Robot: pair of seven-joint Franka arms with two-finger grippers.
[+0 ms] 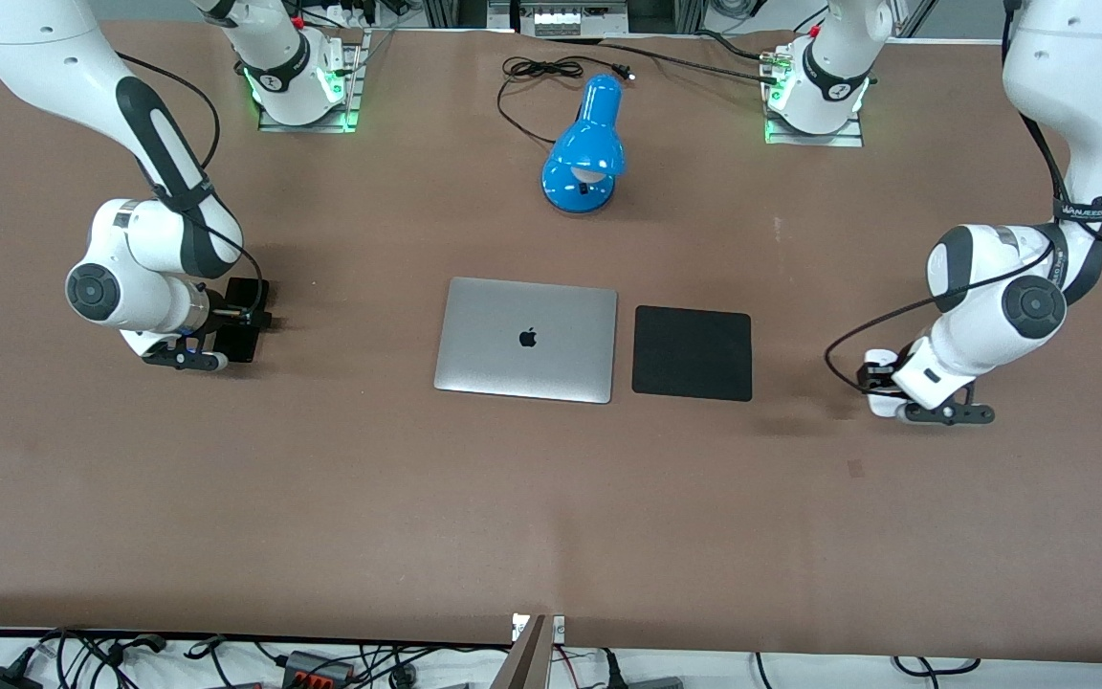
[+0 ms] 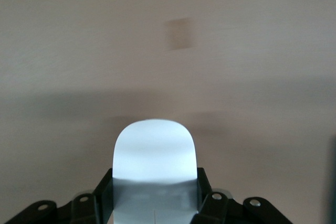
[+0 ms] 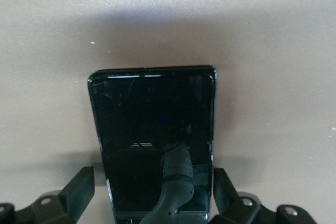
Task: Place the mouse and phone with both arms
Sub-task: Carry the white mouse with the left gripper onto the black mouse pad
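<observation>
The white mouse (image 2: 154, 150) sits between the fingers of my left gripper (image 2: 155, 179), which press against both its sides. In the front view this gripper (image 1: 881, 383) is low at the table toward the left arm's end, with a bit of the mouse (image 1: 881, 406) showing under it. The black phone (image 3: 152, 114) lies flat on the table. My right gripper (image 3: 155, 174) straddles its end with the fingers open, a small gap showing on one side. In the front view the right gripper (image 1: 247, 321) is low over the phone (image 1: 245, 292) toward the right arm's end.
A closed silver laptop (image 1: 525, 339) lies mid-table with a square black mouse pad (image 1: 692, 352) beside it toward the left arm's end. A blue desk lamp (image 1: 586, 148) with its black cord (image 1: 537, 72) stands farther from the front camera.
</observation>
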